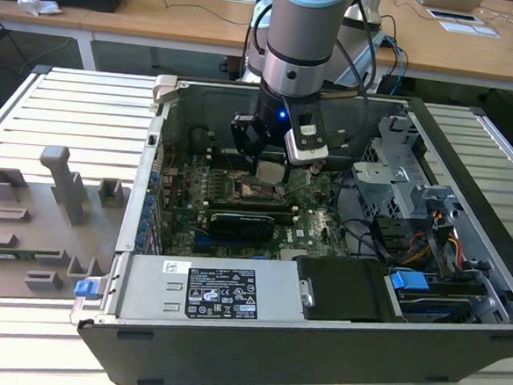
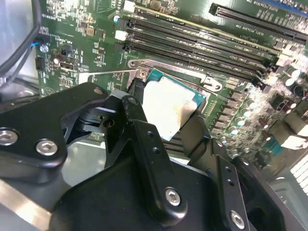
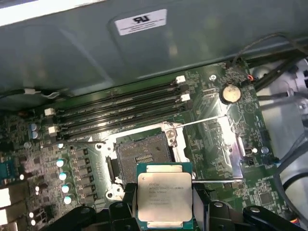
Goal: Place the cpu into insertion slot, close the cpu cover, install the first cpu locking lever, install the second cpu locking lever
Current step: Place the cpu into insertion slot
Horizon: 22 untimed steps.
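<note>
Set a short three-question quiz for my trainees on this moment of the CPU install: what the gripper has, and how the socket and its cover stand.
1. Short answer: what is clamped in the gripper?
2. True or false: the cpu already sits in the insertion slot.
3. Pick one: the cpu cover is (A) shut over the slot, (B) open, leaving the slot uncovered, (C) held by the gripper.

Key
1. The cpu.
2. False: it is held clear of the slot, which is empty.
3. B.
</note>
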Tool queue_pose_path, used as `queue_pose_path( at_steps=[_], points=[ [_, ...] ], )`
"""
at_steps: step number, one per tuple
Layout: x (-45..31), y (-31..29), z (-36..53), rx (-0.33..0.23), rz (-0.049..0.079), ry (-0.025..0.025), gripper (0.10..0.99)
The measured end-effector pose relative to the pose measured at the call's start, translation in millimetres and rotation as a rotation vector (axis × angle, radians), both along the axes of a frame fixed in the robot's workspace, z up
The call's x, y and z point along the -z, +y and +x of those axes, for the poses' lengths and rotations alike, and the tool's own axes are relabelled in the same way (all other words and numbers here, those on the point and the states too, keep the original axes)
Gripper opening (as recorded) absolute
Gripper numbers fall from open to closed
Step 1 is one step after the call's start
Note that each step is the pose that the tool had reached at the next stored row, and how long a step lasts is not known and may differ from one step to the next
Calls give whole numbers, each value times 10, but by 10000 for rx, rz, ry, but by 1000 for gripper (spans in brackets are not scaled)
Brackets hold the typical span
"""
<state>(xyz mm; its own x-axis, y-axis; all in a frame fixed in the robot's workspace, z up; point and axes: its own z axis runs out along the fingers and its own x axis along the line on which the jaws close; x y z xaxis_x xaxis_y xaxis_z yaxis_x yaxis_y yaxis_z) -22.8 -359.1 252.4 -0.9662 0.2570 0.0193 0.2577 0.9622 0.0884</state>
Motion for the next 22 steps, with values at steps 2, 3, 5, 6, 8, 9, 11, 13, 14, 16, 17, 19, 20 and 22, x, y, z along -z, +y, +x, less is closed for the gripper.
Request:
queue_pose_path(
  at_steps=[2, 3, 5, 6, 8, 9, 11, 13, 14, 16, 17, 19, 20, 22],
  points=[
    [1, 0, 0, 440, -1, 0, 541],
    [1, 0, 0, 629, -1, 0, 541],
    [2, 0, 0, 856, -1, 0, 541],
    [2, 0, 0, 1077, -1, 0, 541],
    [3, 0, 0, 1447, -2, 0, 541],
    [3, 0, 0, 1654, -2, 1, 541],
    [4, 0, 0, 1970, -2, 1, 541],
    [4, 0, 0, 2232, -1, 1, 541],
    [5, 0, 0, 2333, -1, 0, 541],
    [5, 0, 0, 2703, -2, 0, 541],
    [6, 0, 0, 2884, -1, 0, 541],
    [6, 0, 0, 3229, -1, 0, 541],
    [6, 0, 0, 3341, -2, 0, 541],
    [7, 0, 0, 3509, -1, 0, 541]
  ],
)
